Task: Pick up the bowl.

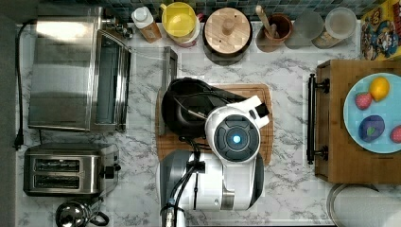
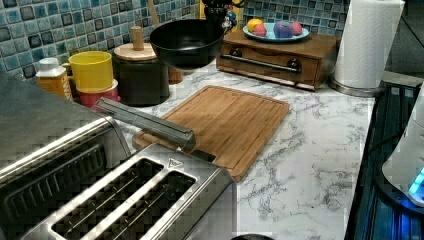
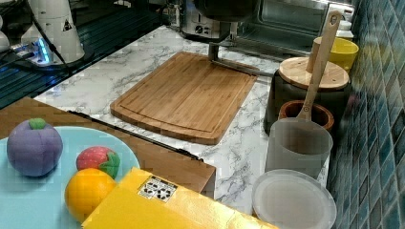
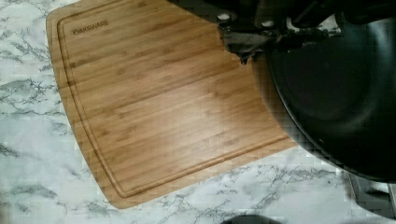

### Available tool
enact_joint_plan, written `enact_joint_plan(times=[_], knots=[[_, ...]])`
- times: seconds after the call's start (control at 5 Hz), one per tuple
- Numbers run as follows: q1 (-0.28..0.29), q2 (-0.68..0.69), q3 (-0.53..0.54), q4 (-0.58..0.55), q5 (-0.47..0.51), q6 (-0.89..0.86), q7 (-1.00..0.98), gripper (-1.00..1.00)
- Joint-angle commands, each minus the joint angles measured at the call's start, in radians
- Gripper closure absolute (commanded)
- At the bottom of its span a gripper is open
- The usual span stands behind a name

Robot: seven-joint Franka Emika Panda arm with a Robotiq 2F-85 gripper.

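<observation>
1. One bowl point(image 2: 187, 42) is being carried clear of the cutting board point(image 2: 225, 125); in the left view it is hanging in the air above the board's far end, in front of the black pot with the wooden lid point(image 2: 140, 72) and the yellow cup point(image 2: 92, 70).
2. In the top view the bowl point(image 1: 187, 106) is being seen over the top view's left half of the cutting board point(image 1: 265, 142), partly covered by the arm point(image 1: 227, 156).
3. The bowl point(image 4: 336, 98) is being gripped at its rim: in the wrist view the gripper point(image 4: 245, 39) is sitting on the rim's edge, with the jaws closed over the thin wall, one inside and one outside as far as can be judged.
4. The bowl is being judged as stiff, glossy and therefore slippery, and probably light to moderate in weight; no handle is being offered, so the rim is the only sensible hold.
5. Because the hold is at one side, the bowl's weight is hanging off the jaws, and tilting or slipping is being regarded as the main risk.
6. The bench point(image 2: 310, 165) beneath is lying well below the bowl, so the lift is being judged as largely done.
</observation>
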Motion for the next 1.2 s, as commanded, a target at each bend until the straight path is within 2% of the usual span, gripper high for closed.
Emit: enact_joint_plan(times=[0.2, 0.6, 1.2], knots=[[-0.03, -0.041, -0.047, 0.044, 0.007, -0.008, 0.011, 1.0], [-0.006, -0.041, -0.069, 0.044, 0.0, -0.008, 0.016, 1.0], [-0.008, -0.04, -0.067, 0.044, 0.001, -0.008, 0.015, 1.0]])
